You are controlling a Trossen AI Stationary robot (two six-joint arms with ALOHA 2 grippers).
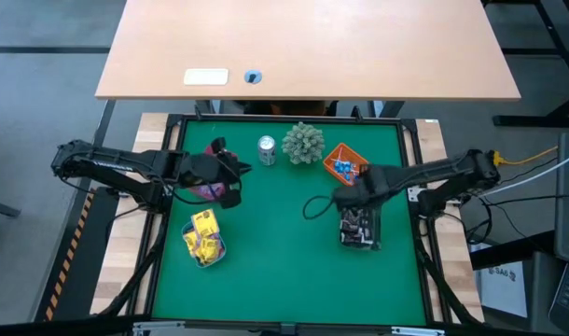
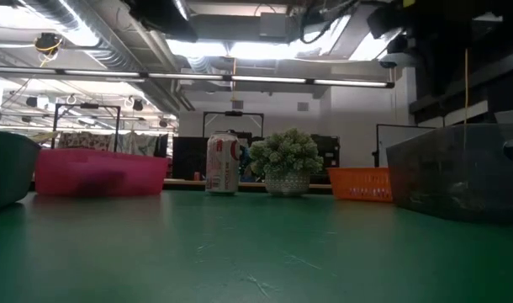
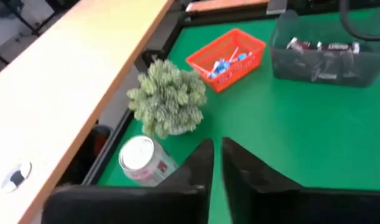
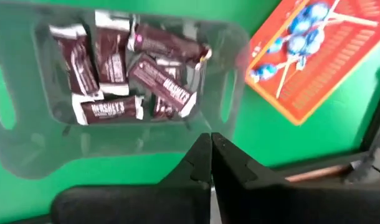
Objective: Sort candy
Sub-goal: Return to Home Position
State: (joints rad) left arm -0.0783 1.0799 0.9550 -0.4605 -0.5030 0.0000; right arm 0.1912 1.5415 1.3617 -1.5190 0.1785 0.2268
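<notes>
— Where does the candy lie, against those fingers?
— The dark brown wrapped chocolate bars [image 4: 124, 78] are heaped in the smoky clear plastic bin [image 4: 28, 146], just beyond the right gripper [image 4: 210, 138], its fingers pressed together on nothing. Blue-wrapped lollipops [image 4: 299, 28] sit in the orange slotted tray [image 4: 346, 68] beside the bin.
— And the left?
— The left gripper [image 3: 216, 144], fingers all but touching and empty, hovers over the pink plastic bin [image 2: 97, 177]. Yellow candy packets [image 1: 203, 235] are piled nearer the front of the green-topped table [image 1: 284, 271].
</notes>
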